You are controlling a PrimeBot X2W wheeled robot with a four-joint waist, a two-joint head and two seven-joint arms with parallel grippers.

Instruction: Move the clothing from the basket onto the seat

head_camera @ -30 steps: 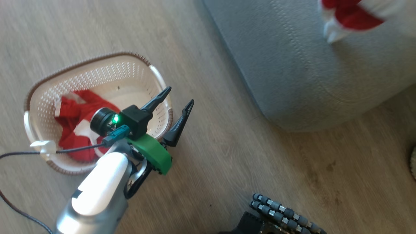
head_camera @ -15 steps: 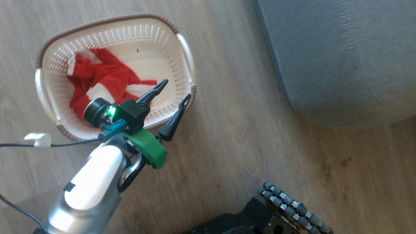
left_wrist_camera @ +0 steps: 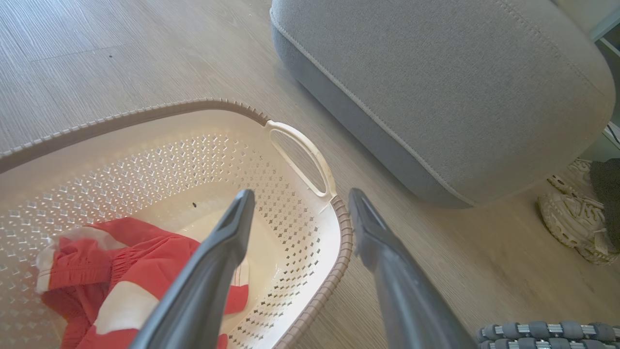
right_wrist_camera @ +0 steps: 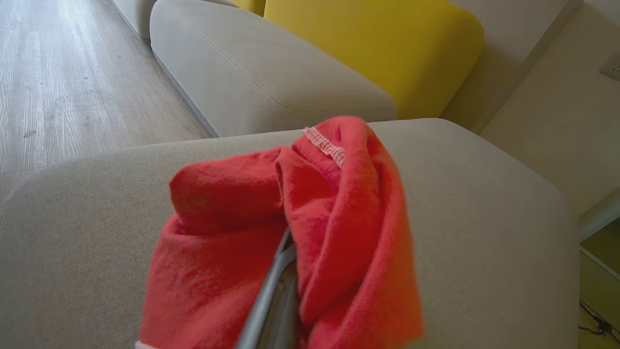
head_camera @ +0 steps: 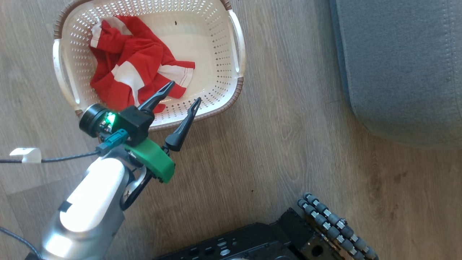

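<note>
— Head view: your left gripper (head_camera: 184,91) hangs over the near rim of the basket (head_camera: 236,90), fingers spread wide, holding nothing.
— And the clothing?
— The clothing (head_camera: 133,61) lies crumpled in the basket's left half, down on the wood floor (head_camera: 288,144), well apart from the seat (head_camera: 397,65).
— My right side?
— Right wrist view: your right gripper (right_wrist_camera: 283,257) is clamped tight on a red garment (right_wrist_camera: 339,218), which drapes over its fingers above the seat.

Nothing legible from here: no lettering or numbers on the basket (head_camera: 220,83), clothing (head_camera: 133,61) or seat (head_camera: 397,65).
</note>
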